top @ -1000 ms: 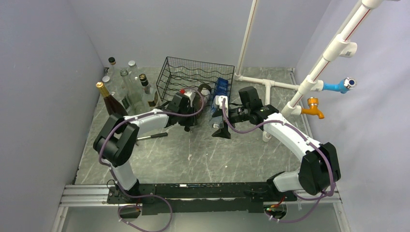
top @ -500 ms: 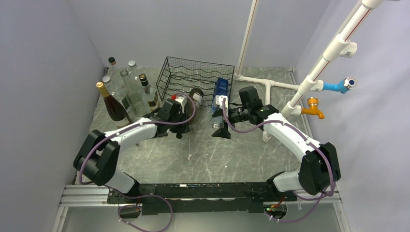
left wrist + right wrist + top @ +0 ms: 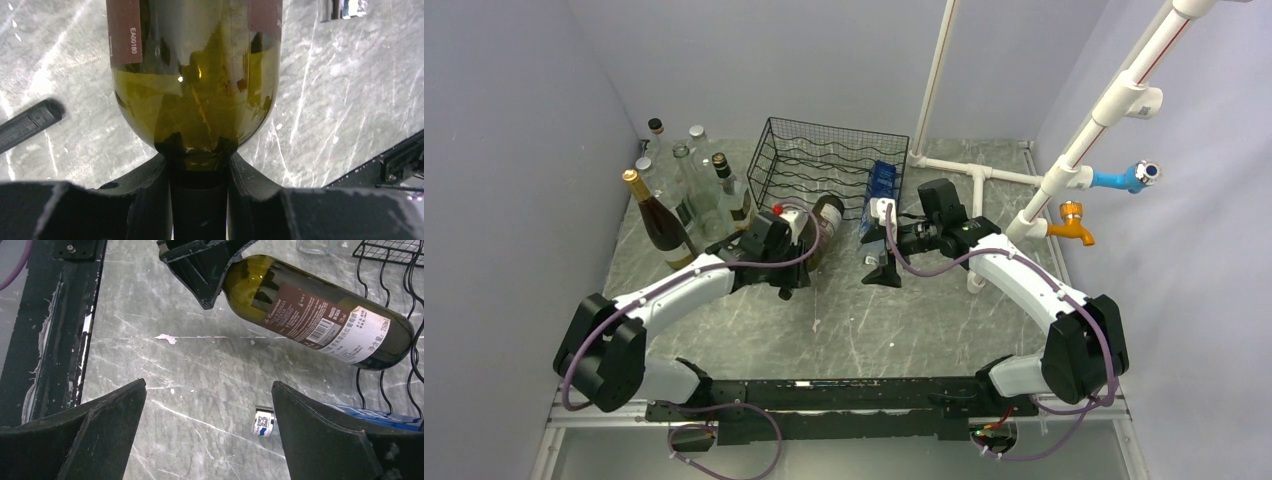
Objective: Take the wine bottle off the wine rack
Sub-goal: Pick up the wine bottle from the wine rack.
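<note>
The wine bottle (image 3: 817,226) is dark green glass with a dark red label. It lies tilted, with its base at the front edge of the black wire wine rack (image 3: 834,155) and its neck pointing towards the near left. My left gripper (image 3: 782,268) is shut on the bottle's neck; the left wrist view shows the neck squeezed between the fingers (image 3: 199,162) below the bottle's shoulder (image 3: 195,100). My right gripper (image 3: 882,268) is open and empty, just right of the bottle. The right wrist view shows the bottle (image 3: 310,315) ahead of the right gripper (image 3: 208,385), with rack wires (image 3: 395,252) at the upper right.
Several upright bottles (image 3: 674,190) stand at the back left, close to the left arm. A clear bottle with a blue label lies at the rack's right end. White pipes (image 3: 984,175) with taps run along the right. A black tool handle (image 3: 30,122) lies on the table by the bottle.
My left arm has drawn back towards the near left, pulling the bottle by its neck out from the rack's front. The right arm has not moved.
</note>
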